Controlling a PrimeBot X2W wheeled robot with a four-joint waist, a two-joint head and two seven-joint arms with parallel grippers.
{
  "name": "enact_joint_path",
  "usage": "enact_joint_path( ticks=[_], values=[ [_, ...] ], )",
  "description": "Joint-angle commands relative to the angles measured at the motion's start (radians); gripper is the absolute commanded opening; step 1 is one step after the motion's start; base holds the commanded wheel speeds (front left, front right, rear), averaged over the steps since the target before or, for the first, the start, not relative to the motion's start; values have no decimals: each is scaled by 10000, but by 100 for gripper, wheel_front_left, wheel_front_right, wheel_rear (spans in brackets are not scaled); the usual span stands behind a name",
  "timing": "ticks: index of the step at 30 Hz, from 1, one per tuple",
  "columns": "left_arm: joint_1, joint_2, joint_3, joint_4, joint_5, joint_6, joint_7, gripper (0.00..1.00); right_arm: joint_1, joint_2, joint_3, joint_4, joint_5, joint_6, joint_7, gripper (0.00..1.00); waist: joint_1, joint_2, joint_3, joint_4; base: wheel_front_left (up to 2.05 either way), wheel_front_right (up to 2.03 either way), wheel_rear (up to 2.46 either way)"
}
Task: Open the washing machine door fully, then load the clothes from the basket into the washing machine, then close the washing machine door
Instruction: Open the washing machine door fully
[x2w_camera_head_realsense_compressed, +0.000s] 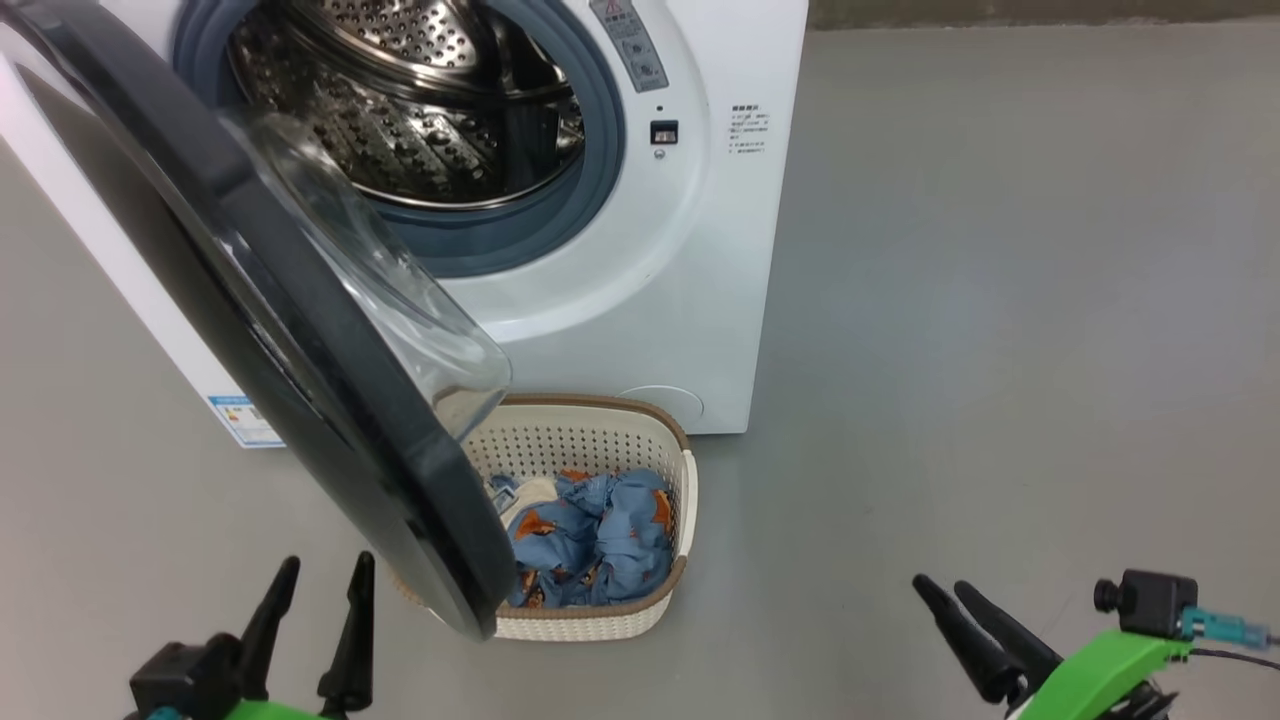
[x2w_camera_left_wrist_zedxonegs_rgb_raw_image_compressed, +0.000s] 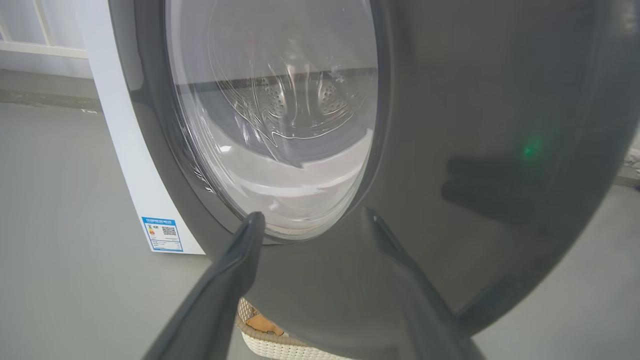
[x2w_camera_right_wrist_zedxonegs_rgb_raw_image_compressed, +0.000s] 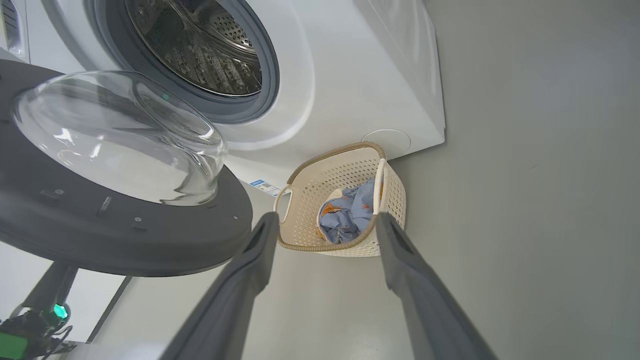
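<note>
Standing open, the washing machine door (x2w_camera_head_realsense_compressed: 350, 400) overhangs the basket (x2w_camera_head_realsense_compressed: 585, 440) (clothes (x2w_camera_head_realsense_compressed: 600, 540) inside).

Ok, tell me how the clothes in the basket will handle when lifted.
The clothes lie crumpled in folds, so probably floppy, draping from any pinch. They look thin, likely light. Bunched together in the basket, one pull may drag several.

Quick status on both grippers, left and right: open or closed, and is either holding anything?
Left gripper: open, empty, facing the washing machine door.
Right gripper: open, empty, aimed toward the basket.
</note>
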Motion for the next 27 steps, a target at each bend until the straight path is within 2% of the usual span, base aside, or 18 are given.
enact_joint_path(
  ticks=[1, 4, 7, 10, 18, 22, 27],
  values=[
    [-18, 183, 407, -186, 20, -17, -63, 100, 130, -275, 313, -108, -400, 31, -567, 100, 0, 0, -74, -36, 0, 0, 0],
    [43, 159, 421, -147, 17, -17, -63, 100, 185, -344, 792, 319, -1205, 31, -1250, 100, 0, 0, -140, -45, 0, 0, 0],
    [84, 151, 444, -127, 4, -17, -63, 100, 195, -215, 734, 696, -1823, 31, -1479, 100, 0, 0, -167, -49, 0, 0, 0],
    [117, 137, 522, -138, 2, -17, -63, 100, 341, 196, -666, 668, -2790, 31, -1498, 100, 0, 0, -160, -70, 0, 0, 0],
    [114, 78, 647, -184, 39, -17, -63, 100, 1596, 1641, -4513, -352, -6494, 31, -1502, 100, 0, 0, -103, -27, 0, 0, 0],
    [94, 46, 683, -216, 61, -17, -63, 100, 2129, 2261, -5660, -961, -7975, 31, -1503, 100, 0, 0, -56, 8, 0, 0, 0],
    [29, 48, 714, -252, 62, -17, -63, 100, 2523, 2756, -6439, -1278, -8781, 31, -1503, 100, 0, 0, 16, 49, 0, 0, 0]
  ],
)
